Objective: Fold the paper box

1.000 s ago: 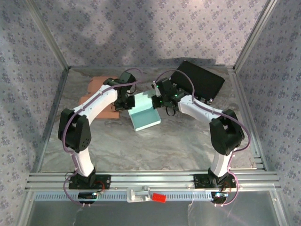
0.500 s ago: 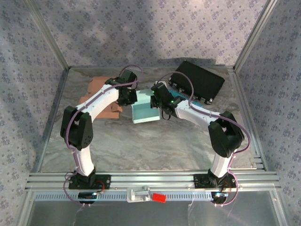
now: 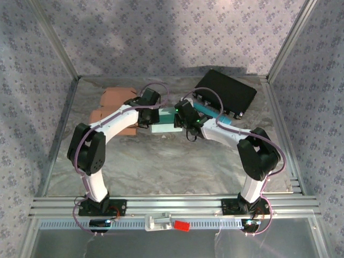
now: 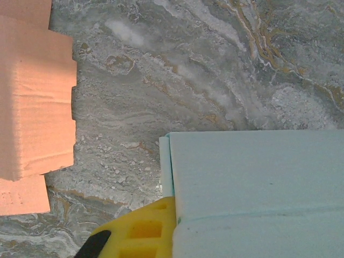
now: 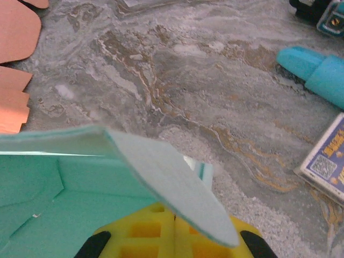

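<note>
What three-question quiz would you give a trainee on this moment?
1. True or false: the box lies free, ungripped.
2. What lies left of the box? A) black case B) orange cardboard C) marker
3. Which grippers hold the box?
Key: 1 false; 2 B; 3 both, the left gripper and the right gripper, each shut on it.
</note>
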Motion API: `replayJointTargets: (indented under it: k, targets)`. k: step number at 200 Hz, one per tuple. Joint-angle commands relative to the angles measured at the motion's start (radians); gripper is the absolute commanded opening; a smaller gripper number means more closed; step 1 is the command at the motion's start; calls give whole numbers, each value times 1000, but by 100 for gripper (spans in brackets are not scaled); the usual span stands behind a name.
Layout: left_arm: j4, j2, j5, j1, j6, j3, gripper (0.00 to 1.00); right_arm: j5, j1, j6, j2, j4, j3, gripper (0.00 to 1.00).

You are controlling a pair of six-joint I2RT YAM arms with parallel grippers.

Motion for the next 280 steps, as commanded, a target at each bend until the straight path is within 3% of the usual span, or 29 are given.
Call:
replayJointTargets:
  k: [1,8,30,47,81,118,151,206,235,280]
  targets:
    - [27,-33,7,-32,16,-29,0,-23,5,76,-20,-135,32,0]
    - [24,-33,-1,-38,17,-35,0,-25,4,91,-26,-170,45,5]
    - [5,-28,-29,-50,18,-40,0,-41,3,192,-55,-287,90,35]
    - [-1,-24,-41,-56,18,-42,0,-53,0,283,-73,-408,138,50]
    - [-5,-25,-69,-65,12,-46,0,-144,6,452,-116,-594,184,66]
    - [-1,-27,-80,-72,11,-49,0,-198,14,631,-252,-605,131,70]
    - [8,-42,-93,-87,22,-64,0,-250,-67,729,-283,-610,153,69]
    - [39,-83,-144,-130,23,-133,0,-462,-269,776,-105,-631,306,70]
    - [69,-110,-175,-158,10,-187,0,-568,-279,689,49,-724,444,72]
    - [121,-152,-223,-204,14,-265,0,-628,-260,591,161,-723,450,70]
